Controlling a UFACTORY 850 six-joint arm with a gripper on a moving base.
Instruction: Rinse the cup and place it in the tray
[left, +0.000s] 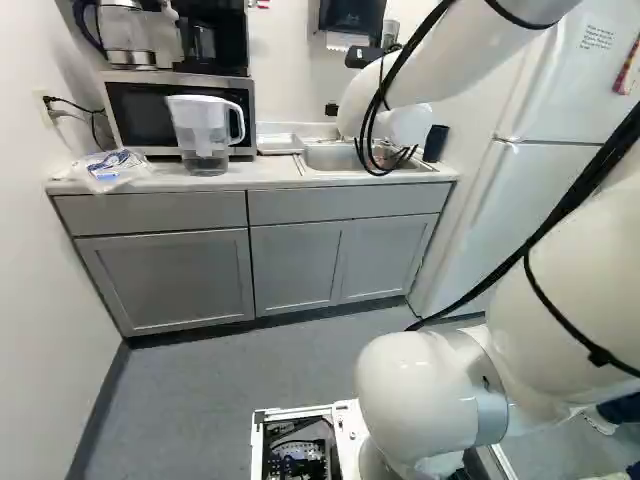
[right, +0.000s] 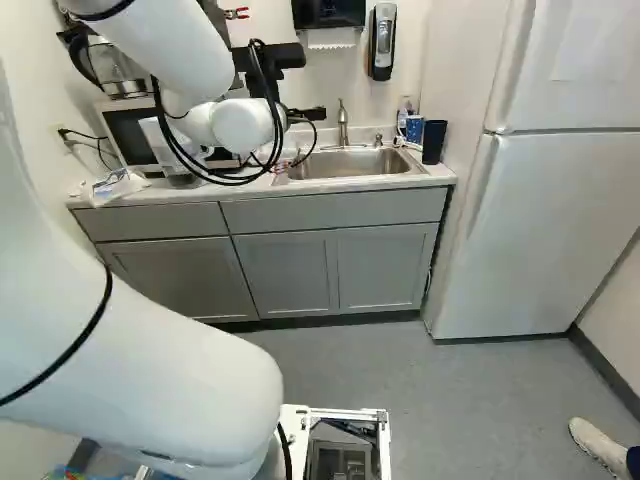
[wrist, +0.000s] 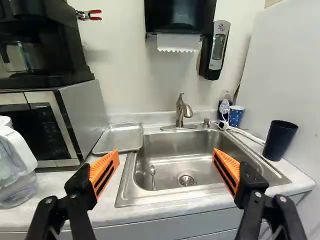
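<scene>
While the gripper (right: 306, 115) faces the sink (wrist: 172, 162) with fingers spread wide, the dark cup (wrist: 280, 141) stands on the counter (wrist: 65, 192), fridge (right: 560, 230) side (blue dotted cup (wrist: 236, 117) farther back, can't tell which one counts); metal tray (wrist: 119, 138) lies between sink and microwave (wrist: 82, 117).

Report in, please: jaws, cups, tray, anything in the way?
Jaws open and empty. Dark cup and dotted cup beside the sink. Tray on the counter, bare. White cord near both cups, might snag.
</scene>
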